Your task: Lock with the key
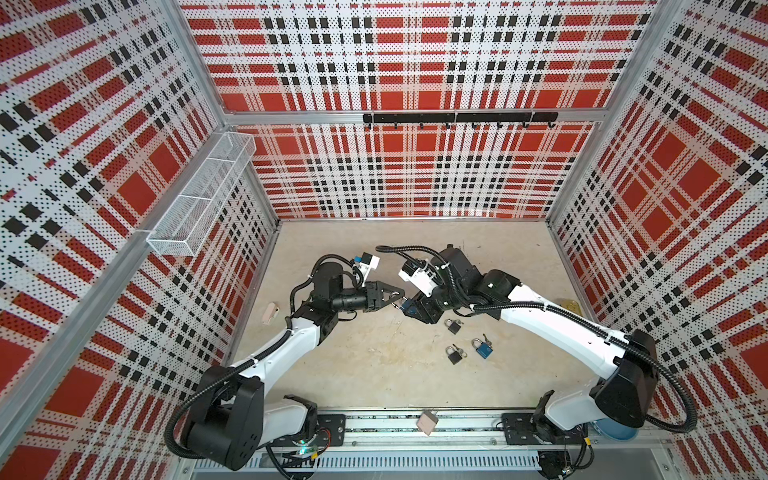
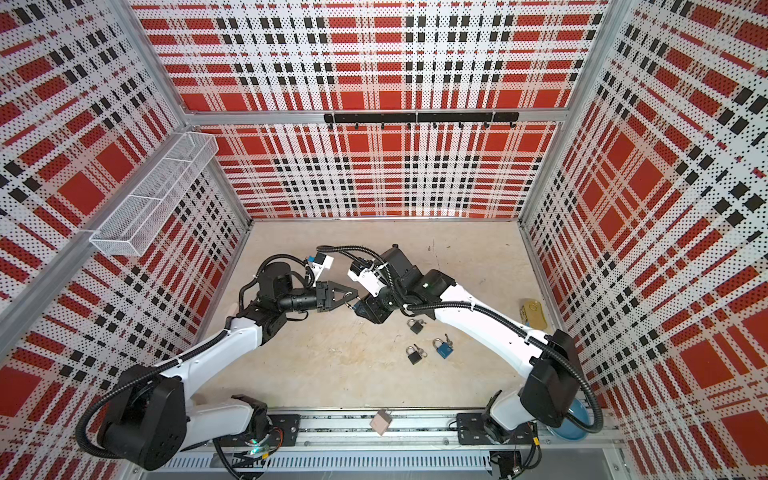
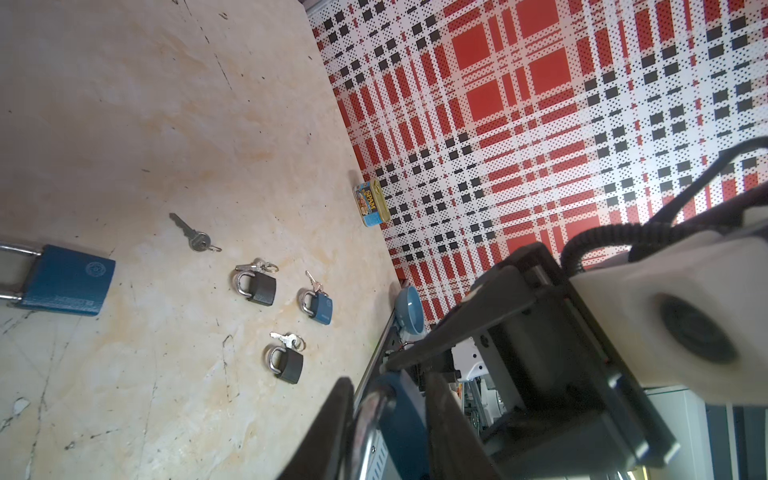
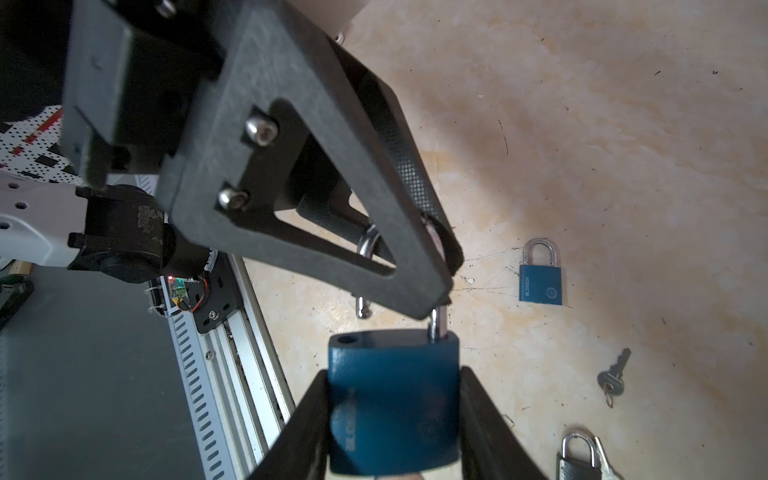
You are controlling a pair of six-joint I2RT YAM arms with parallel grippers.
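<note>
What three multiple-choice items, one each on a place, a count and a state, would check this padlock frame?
1. Where is the Spam can? A. in the wire basket; B. on the table by the right wall; C. in a gripper.
2. How many black padlocks lie on the table? A. one; B. two; C. four.
3. The shackle of the blue padlock in the right gripper is: A. open; B. shut; C. missing.
Key: 1 B, the can sits at the table's edge beside that wall; 2 B, the left wrist view shows two; 3 A, one hole in its body is empty.
</note>
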